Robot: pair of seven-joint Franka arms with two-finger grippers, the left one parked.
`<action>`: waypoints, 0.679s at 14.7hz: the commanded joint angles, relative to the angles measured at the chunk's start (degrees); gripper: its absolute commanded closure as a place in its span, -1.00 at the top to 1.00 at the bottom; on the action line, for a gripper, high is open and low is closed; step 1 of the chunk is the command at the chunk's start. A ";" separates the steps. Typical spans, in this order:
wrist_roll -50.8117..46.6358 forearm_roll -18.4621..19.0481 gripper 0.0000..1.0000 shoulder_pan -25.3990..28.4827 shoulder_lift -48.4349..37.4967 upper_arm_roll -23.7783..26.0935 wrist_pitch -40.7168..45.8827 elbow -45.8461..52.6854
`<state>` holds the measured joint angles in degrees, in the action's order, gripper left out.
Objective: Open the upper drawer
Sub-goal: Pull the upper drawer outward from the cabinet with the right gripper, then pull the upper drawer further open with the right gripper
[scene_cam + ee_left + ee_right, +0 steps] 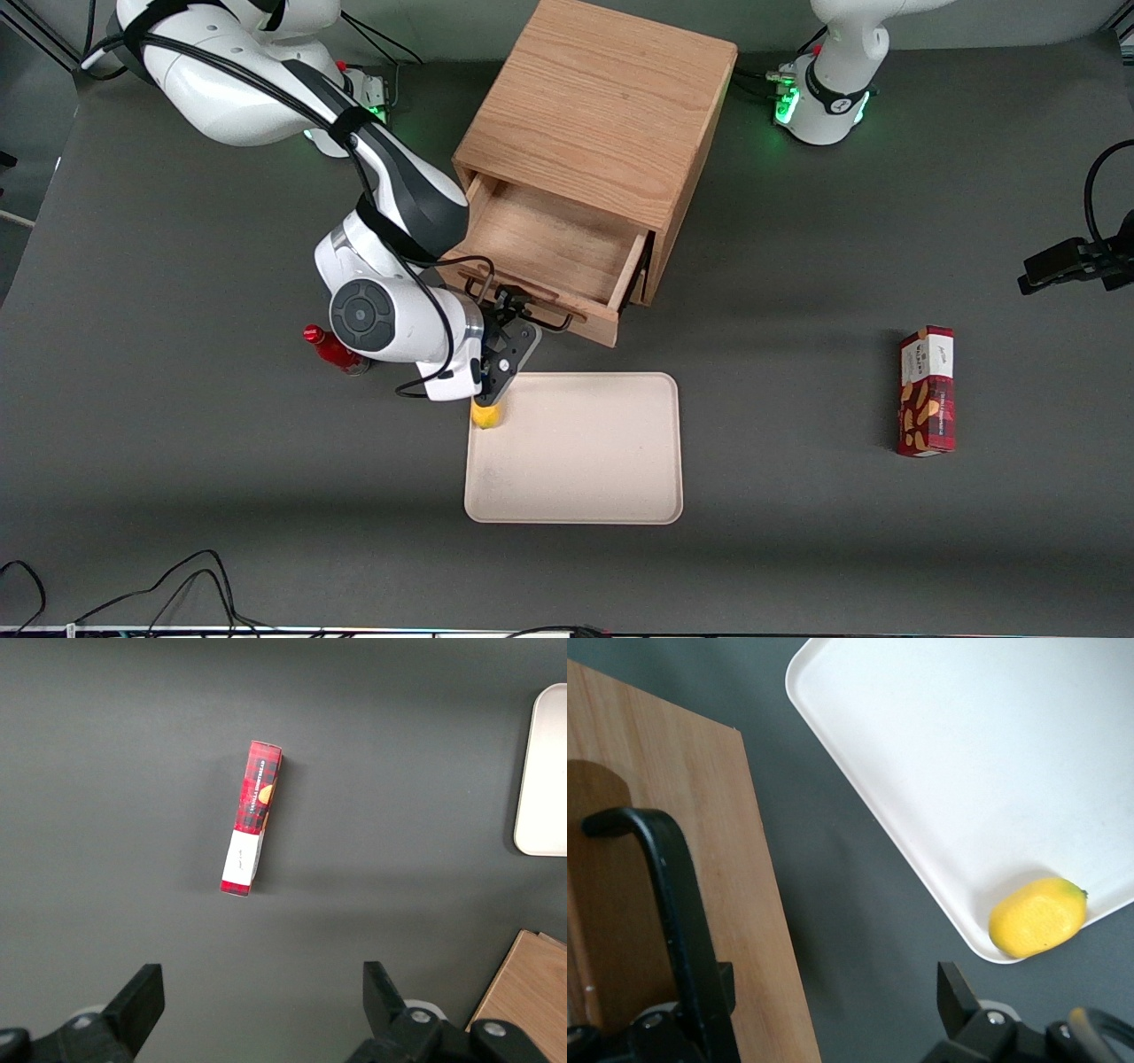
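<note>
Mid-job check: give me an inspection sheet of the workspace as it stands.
Surface: dark grey table.
Job's things: upper drawer pulled out of the oak cabinet, nothing seen inside.
Clutter: cream tray with a lemon in one corner; red bottle; red snack box toward the parked arm's end.
Grippers: gripper at the black handle, fingers open, one each side of the bar.
Cables: loops at the table's near edge.
Surroundings: pale wall behind the table, floor at the left.

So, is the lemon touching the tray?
Touching: right wrist view shows the lemon lying in the tray; the open gripper is at the drawer handle.
</note>
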<state>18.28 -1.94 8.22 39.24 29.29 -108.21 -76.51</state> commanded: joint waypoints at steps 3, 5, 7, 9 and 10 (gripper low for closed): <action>1.32 1.33 1.00 -0.93 1.10 -0.63 0.63 1.80; 1.32 1.33 1.00 -1.19 1.10 -0.72 0.72 2.42; 1.32 1.15 1.00 -1.19 1.10 -1.51 0.72 2.68; 1.32 1.24 1.00 -1.19 1.10 -1.60 0.72 2.86; 1.32 1.24 1.00 -1.19 1.10 -1.60 0.72 2.95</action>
<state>18.29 -1.89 7.12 39.41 28.09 -108.24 -75.48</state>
